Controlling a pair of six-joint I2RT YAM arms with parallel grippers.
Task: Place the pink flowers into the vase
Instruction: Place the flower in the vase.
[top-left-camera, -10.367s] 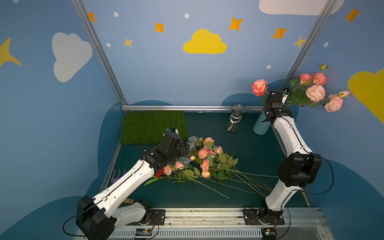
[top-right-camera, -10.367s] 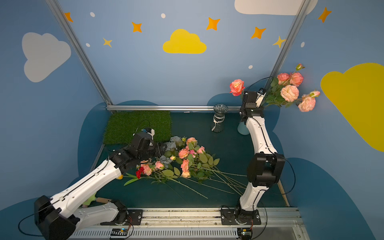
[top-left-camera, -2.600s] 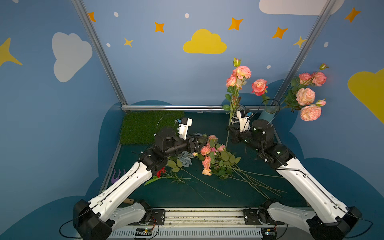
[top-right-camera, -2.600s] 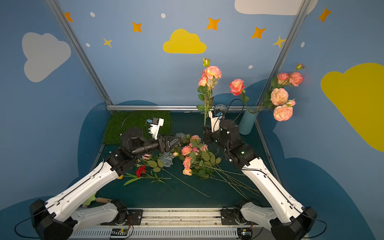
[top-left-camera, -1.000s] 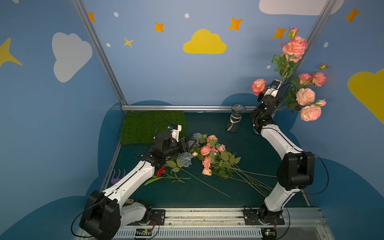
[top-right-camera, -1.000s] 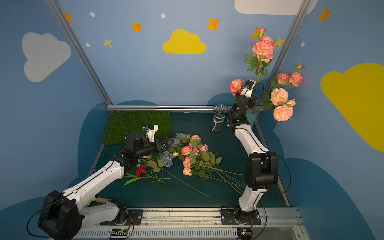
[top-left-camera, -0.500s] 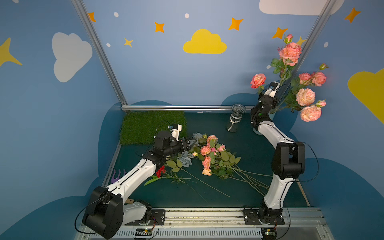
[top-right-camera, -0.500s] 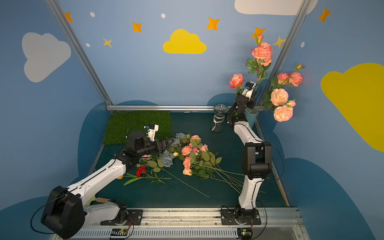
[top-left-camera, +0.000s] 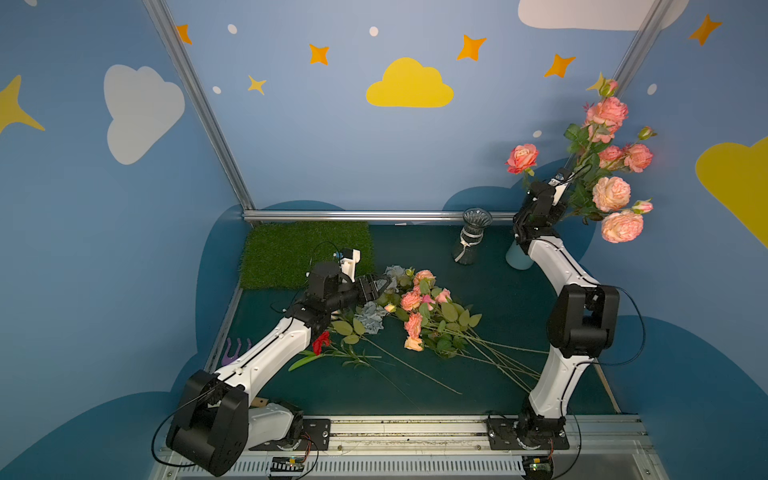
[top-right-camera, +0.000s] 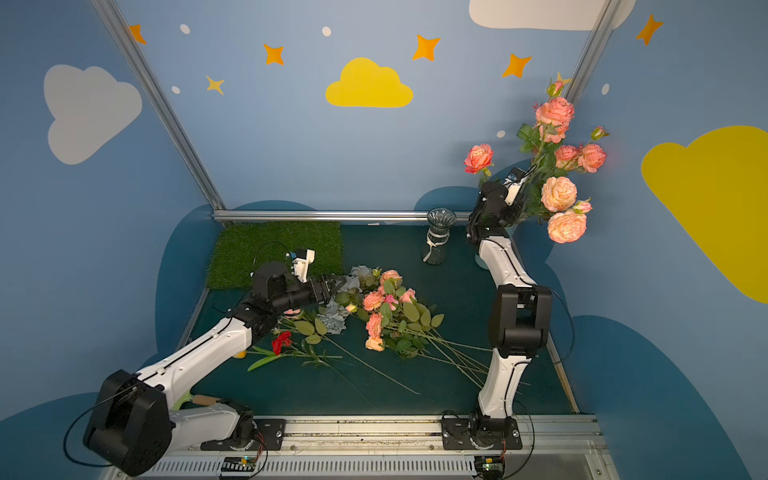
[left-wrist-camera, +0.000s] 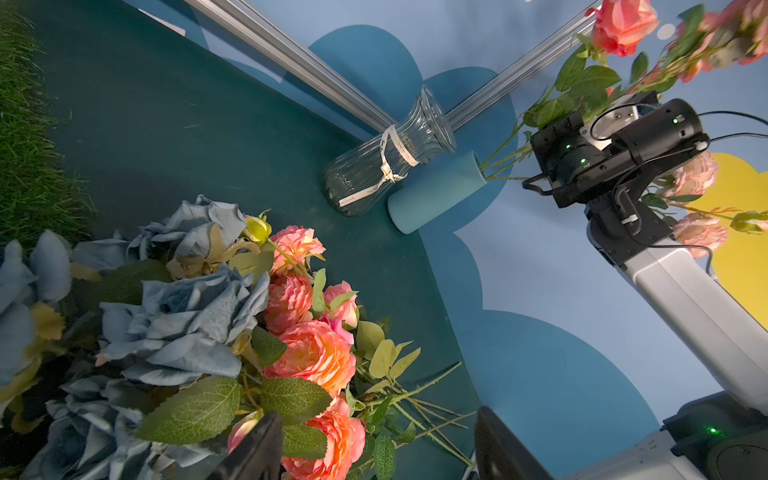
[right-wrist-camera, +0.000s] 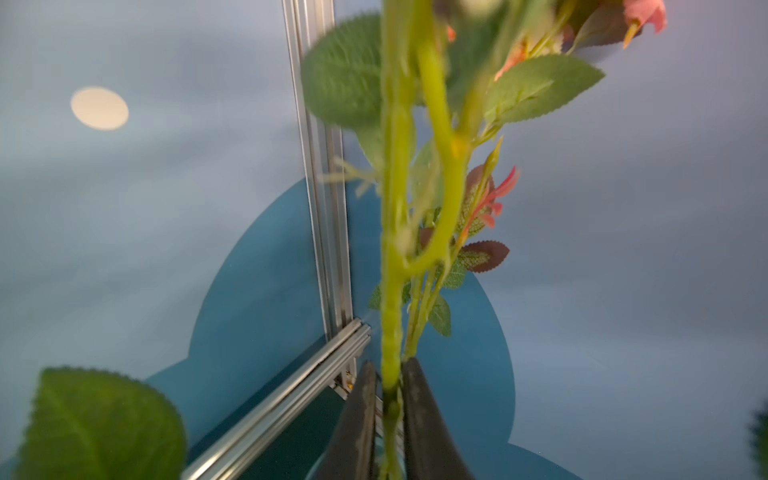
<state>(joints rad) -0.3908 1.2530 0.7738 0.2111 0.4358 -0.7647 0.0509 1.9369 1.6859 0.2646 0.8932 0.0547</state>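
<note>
Several pink flowers (top-left-camera: 611, 195) stand in the pale blue vase (top-left-camera: 517, 257) at the back right; the tallest cluster (top-left-camera: 606, 112) tops them. My right gripper (right-wrist-camera: 389, 370) sits just above the vase's mouth. Its fingers flank that cluster's green stem (right-wrist-camera: 392, 249) with a thin gap on one side, so it is narrowly open. In both top views leaves hide its fingers. More pink flowers (top-left-camera: 415, 299) lie piled mid-table. My left gripper (left-wrist-camera: 374, 453) hovers open over the pile's blooms (top-right-camera: 374, 299), holding nothing.
An empty glass vase (top-left-camera: 471, 237) stands just left of the blue one. Grey-blue flowers (top-left-camera: 372, 318) and a red flower (top-left-camera: 321, 341) lie by the left arm. A green turf mat (top-left-camera: 291, 253) covers the back left. Long stems (top-left-camera: 490, 357) trail toward the right arm's base.
The right gripper has brought the tall pink cluster down and a little to the right among the flowers in the vase, and its jaws have parted slightly. The left arm has barely moved.
</note>
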